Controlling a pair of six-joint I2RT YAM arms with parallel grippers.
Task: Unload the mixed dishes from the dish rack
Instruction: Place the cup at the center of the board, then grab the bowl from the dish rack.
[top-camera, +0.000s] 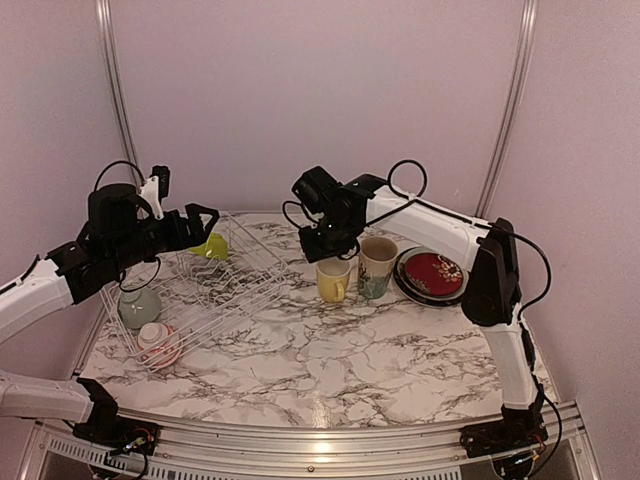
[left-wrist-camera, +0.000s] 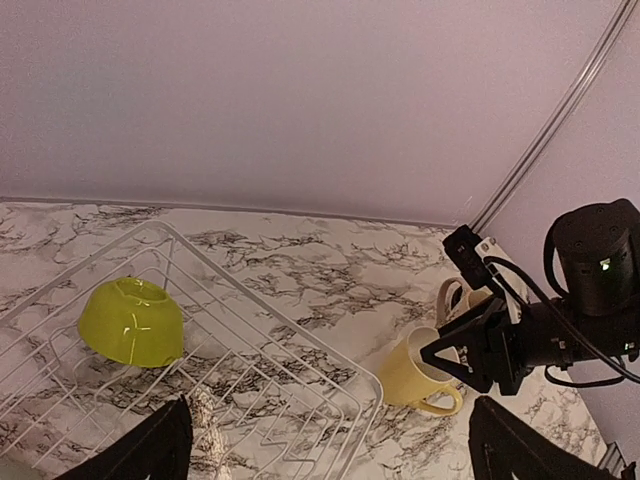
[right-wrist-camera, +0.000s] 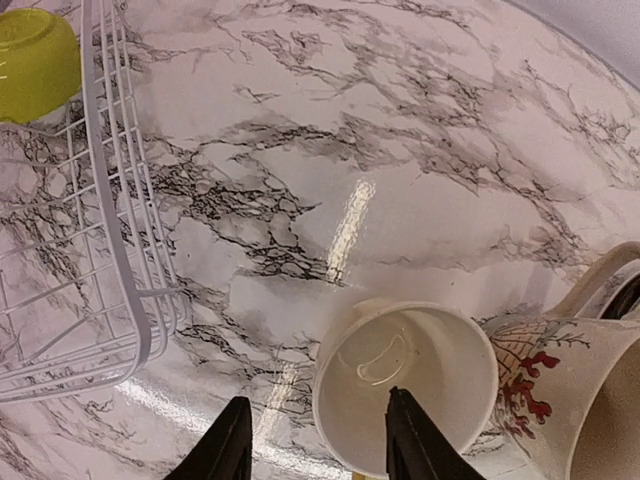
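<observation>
The white wire dish rack lies at the left. In it are an upturned lime-green bowl, a pale green dish and a red-patterned bowl. My left gripper hovers open and empty above the rack's far end; its wrist view shows the bowl and rack below it. My right gripper is open just above the yellow mug. In its wrist view the fingers straddle the rim of the mug, not closed on it.
A beige patterned mug stands right of the yellow one, touching or nearly so. A red patterned plate lies on a dark-rimmed plate at the right. The rack's corner is close left of the yellow mug. Walls on three sides.
</observation>
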